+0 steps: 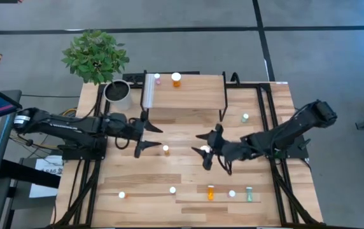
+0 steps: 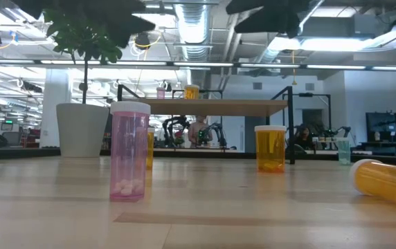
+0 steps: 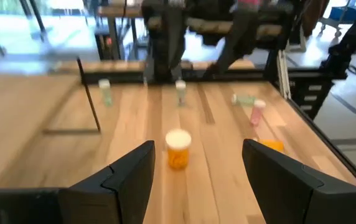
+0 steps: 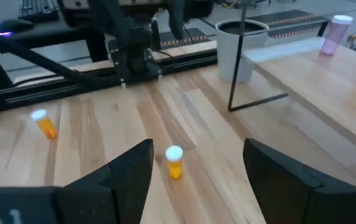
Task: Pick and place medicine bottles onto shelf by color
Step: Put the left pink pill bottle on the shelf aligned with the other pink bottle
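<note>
I am working over the large light-wood table [image 1: 188, 191], where the small raised shelf with a light wood top and black metal legs [image 1: 188, 95] is already carrying a pink bottle [image 1: 157, 78] and an orange bottle [image 1: 176, 79] at its far edge. My left gripper [image 1: 145, 137] and my right gripper [image 1: 209, 151] are both hovering with fingers spread and holding nothing, facing each other across a small white-capped orange medicine bottle [image 1: 165, 150] that is standing upright on the table between them, nearer the left. The right wrist view is centring that same bottle and the left wrist view a wider orange one under the right gripper, so I judge the main risk is both arms closing in and colliding, or one fingertip tipping so light a bottle and sending it rolling. Most of the other bottles are waiting along the near edge, one orange one [image 1: 210, 192] lying on its side.
</note>
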### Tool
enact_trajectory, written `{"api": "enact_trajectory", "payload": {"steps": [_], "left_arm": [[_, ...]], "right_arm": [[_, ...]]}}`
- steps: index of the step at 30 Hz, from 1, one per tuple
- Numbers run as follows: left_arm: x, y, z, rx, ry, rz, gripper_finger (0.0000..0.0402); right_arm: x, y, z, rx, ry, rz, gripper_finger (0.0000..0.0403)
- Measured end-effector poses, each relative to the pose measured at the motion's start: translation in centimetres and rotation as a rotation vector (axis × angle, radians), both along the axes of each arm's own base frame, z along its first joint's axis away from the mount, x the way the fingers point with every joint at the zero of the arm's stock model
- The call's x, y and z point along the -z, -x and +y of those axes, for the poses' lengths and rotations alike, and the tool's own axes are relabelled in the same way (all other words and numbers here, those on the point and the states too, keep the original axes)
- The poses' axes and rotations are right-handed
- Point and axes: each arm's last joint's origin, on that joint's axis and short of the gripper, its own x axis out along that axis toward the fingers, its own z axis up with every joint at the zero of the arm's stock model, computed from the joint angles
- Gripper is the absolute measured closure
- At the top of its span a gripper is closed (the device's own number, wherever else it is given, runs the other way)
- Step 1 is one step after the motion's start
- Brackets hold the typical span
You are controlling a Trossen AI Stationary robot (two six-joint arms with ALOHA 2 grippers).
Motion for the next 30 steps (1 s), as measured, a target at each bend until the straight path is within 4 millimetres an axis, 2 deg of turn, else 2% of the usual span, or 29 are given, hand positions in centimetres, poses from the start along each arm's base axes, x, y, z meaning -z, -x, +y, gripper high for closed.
{"api": "enact_trajectory", "payload": {"steps": [7,16,30], "left_arm": [[1.4,-1.0,-0.2,-0.007,0.08,0.078,0.017],[2.5,-1.9,-0.7,-0.007,0.133,0.132,0.017],[2.7,-2.1,-0.8,-0.012,0.149,0.133,0.017]], "right_arm": [[1.2,0.4,2.2,0.061,0.039,0.007,0.0131],[0.0,2.0,4.1,-0.011,0.105,-0.01,0.0132],[0.6,2.1,4.4,-0.094,0.095,0.018,0.0134]]}}
